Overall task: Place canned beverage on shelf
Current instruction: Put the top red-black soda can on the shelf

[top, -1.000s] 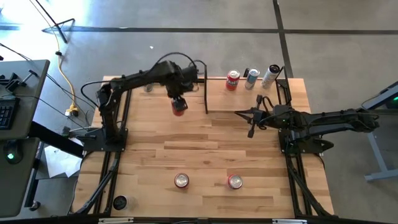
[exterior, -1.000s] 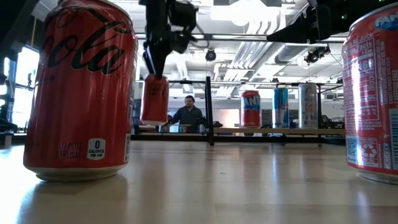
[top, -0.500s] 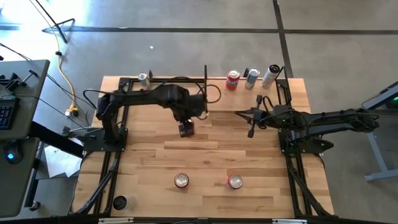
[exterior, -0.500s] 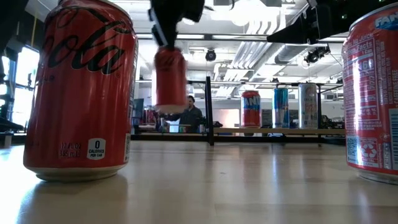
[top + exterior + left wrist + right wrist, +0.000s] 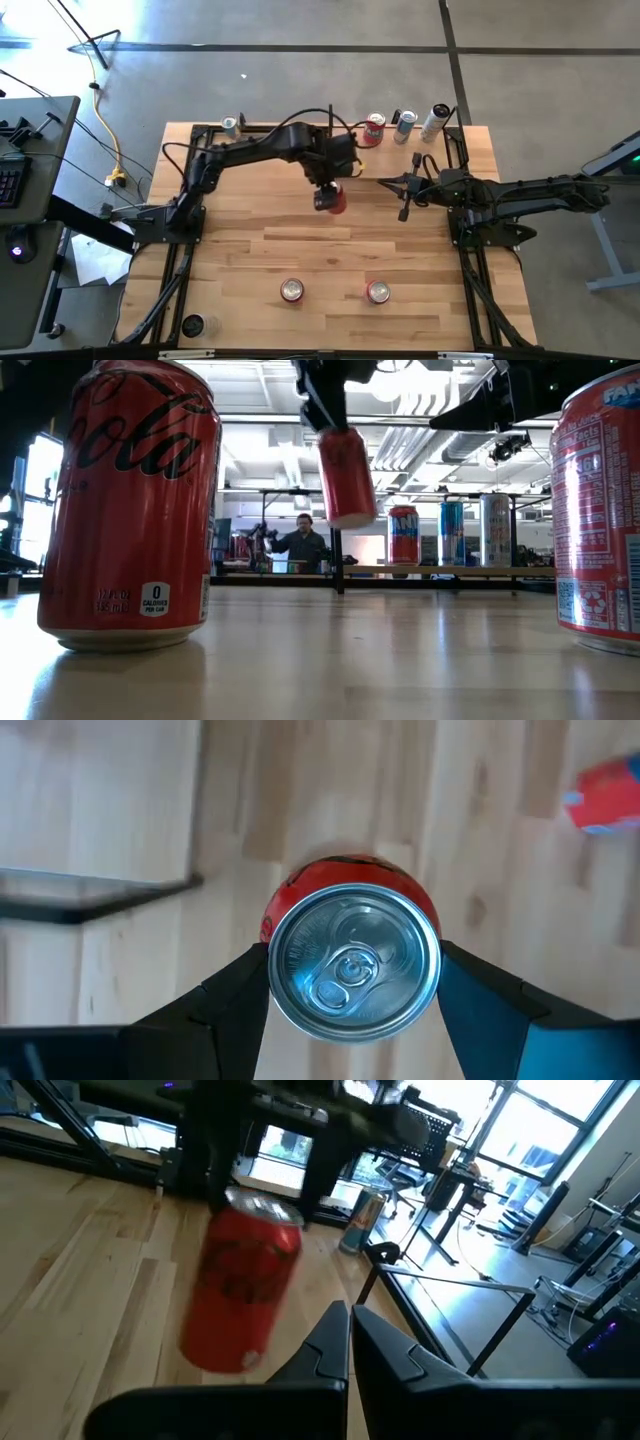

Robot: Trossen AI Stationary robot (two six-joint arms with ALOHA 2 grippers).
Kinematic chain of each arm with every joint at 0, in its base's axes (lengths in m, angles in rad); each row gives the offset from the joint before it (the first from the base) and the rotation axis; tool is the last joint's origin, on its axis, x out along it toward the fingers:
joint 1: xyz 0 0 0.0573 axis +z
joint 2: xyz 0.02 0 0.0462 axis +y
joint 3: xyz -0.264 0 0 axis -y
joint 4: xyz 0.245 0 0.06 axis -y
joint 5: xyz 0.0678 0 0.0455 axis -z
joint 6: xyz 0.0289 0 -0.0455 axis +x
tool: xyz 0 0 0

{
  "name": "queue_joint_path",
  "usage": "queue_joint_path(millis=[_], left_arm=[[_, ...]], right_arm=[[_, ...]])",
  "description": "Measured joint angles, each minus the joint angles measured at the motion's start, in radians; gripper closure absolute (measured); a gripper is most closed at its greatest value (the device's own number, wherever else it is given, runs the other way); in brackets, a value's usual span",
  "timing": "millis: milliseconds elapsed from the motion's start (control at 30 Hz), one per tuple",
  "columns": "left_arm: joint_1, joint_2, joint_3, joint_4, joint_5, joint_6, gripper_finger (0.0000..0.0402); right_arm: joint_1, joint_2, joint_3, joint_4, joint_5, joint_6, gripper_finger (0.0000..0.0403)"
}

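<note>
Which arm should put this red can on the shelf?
Left. The left gripper already holds the red can in the air, close to the shelf. The right gripper rests shut and empty by the table's right side.

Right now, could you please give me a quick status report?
Left gripper shut on red can, airborne mid-table. Right gripper shut, idle. Shelf holds three cans; divider close ahead.
</note>
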Motion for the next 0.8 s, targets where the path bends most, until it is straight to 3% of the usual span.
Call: queue_joint_path(millis=[600, 800], left_arm=[[0.079, 0.041, 0.010, 0.212, -0.020, 0.183, 0.0171], [0.162, 0.041, 0.010, 0.302, -0.056, 0.206, 0.0171]], right_arm=[[0.000, 0.000, 0.000, -0.020, 0.000, 0.005, 0.0403], [0.000, 0.000, 0.000, -0.021, 0.000, 0.005, 0.0403]])
